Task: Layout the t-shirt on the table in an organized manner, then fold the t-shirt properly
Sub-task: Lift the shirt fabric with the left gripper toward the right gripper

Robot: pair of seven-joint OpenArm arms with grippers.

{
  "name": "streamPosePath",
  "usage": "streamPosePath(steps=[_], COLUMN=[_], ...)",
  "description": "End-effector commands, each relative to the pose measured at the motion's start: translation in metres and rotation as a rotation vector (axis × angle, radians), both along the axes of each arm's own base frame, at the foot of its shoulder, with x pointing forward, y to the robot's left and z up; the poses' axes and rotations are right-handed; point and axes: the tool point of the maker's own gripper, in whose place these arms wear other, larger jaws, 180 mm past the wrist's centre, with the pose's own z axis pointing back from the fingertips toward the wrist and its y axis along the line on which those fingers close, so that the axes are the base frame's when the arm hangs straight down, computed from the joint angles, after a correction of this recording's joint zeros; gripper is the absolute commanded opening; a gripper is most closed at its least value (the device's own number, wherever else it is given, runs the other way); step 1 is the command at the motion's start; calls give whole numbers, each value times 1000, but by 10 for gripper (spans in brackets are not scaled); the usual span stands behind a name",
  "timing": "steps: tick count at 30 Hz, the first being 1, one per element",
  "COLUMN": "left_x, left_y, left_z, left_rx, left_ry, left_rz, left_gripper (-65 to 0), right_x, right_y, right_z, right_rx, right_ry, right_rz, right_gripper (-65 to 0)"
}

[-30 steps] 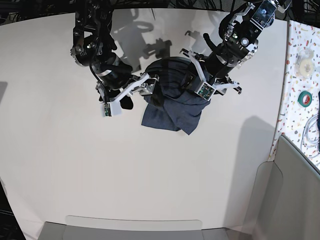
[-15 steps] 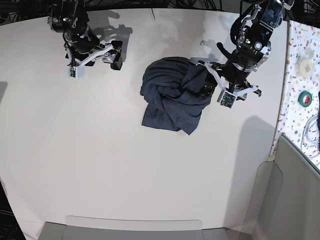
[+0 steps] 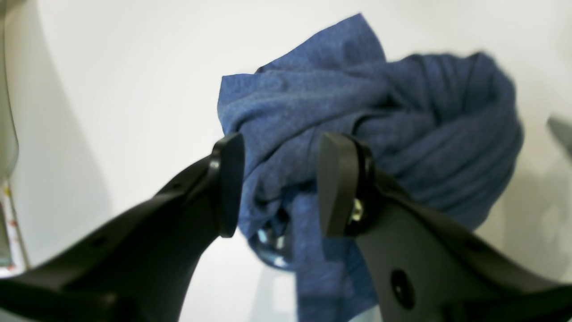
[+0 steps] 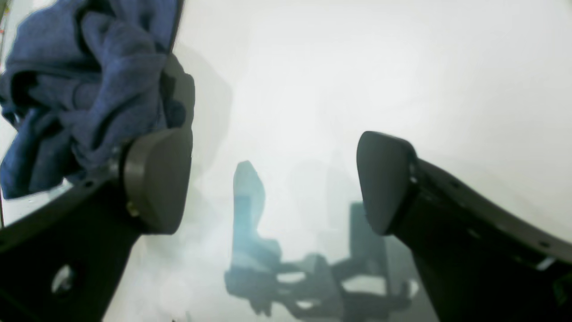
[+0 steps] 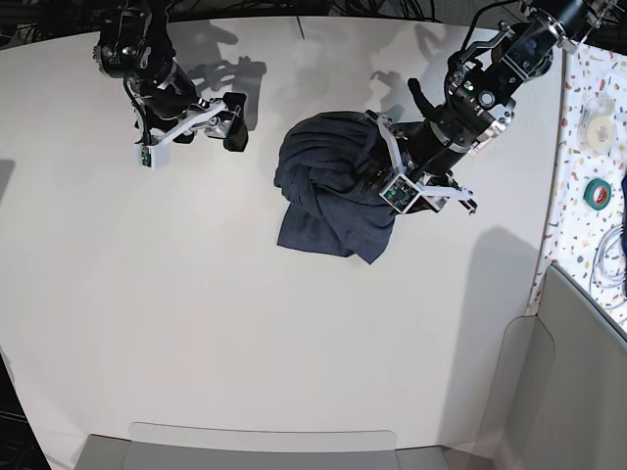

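Note:
The dark blue t-shirt (image 5: 333, 186) lies crumpled in a heap on the white table (image 5: 196, 313), with no lettering showing. My left gripper (image 5: 373, 157) is at the heap's right edge. In the left wrist view it (image 3: 281, 188) is open, and the bunched t-shirt (image 3: 402, 116) fills the space just beyond its fingertips. My right gripper (image 5: 238, 119) hovers over bare table left of the heap. It (image 4: 270, 183) is wide open with nothing between its fingers, and the t-shirt (image 4: 80, 80) is off to the upper left.
A speckled white strip (image 5: 578, 225) runs along the right side, carrying a green tape roll (image 5: 598, 193) and a pale roll (image 5: 596, 119). A grey panel (image 5: 578, 372) stands at the lower right corner.
Both arms pulled away from the heap a second ago. The left gripper has since swung back to the shirt's right edge, and the right gripper has edged slightly toward the shirt.

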Motion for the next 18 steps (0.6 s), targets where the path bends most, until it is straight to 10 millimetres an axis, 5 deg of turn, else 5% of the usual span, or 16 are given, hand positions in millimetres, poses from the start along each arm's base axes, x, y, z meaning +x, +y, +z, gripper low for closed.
streamPosePath(steps=[1,12,18], left_x=[8,-20,-19], left_y=[-2,-24,-37], left_z=[15,-14,-12], left_rx=[0,92,56], left_ry=[-55,63,63], left_rz=[-19,-143,-143], left_gripper=[-384,-383,-383], right_x=[7,22,27], right_y=[7,39,44], right_z=[11,25,30], right_rx=[20,67,79], right_ry=[-46,-99,-115], right_rz=[12,79,82], right_gripper=[-79,-79,-79])
